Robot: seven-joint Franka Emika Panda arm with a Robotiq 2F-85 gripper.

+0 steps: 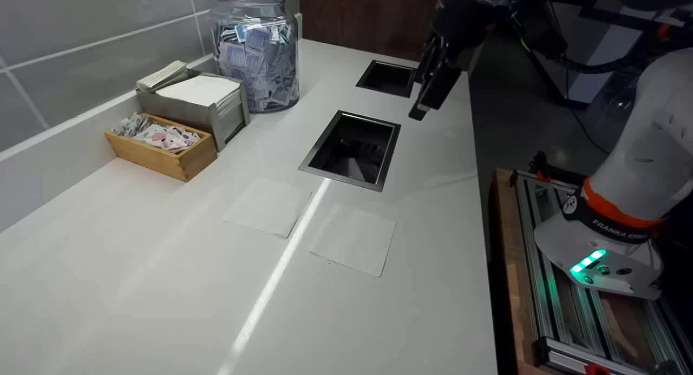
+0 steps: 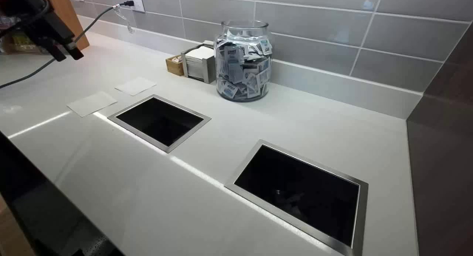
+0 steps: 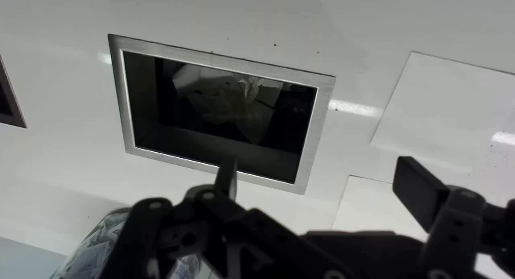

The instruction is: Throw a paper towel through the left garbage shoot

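- Black two-fingered pincer (image 3: 323,184) first: its fingers stand wide apart, with nothing held between them, and it hangs in the air above the pale, glossy counter (image 1: 427,321).
- To anyone facing the grey-tiled wall (image 1: 97,18), the left chute (image 3: 314,132), a steel-rimmed rectangular hole, should be the one at ten o'clock from the finger gap in the wrist view. Leave alone the similar steel-rimmed far chute (image 2: 361,211), at four o'clock from it in an exterior view.
- From the left chute, in an exterior view, a thin, square white edge-side sheet (image 1: 354,238) lies at six o'clock and a matching wall-side sheet (image 1: 269,207) at eight; both paper towels are flat on the counter, near the rim, not touching each other.
- Step in hand, as I judge it: reach one sheet and pinch it. Take the edge-side sheet, at two o'clock from the finger gap in the wrist view, since a finger partly hides the wall-side sheet there.
- Bring the gap over the sheet's middle, lower until both tips just brush the surface, then draw them together slowly. Thin paper should buckle into a ridge; too light a touch may skate, too hard may jam.
- Expect a middle pinch to hang narrower than a corner one, which could drape over the rim; release low, over the centre of the mouth, so the paper cannot drift.
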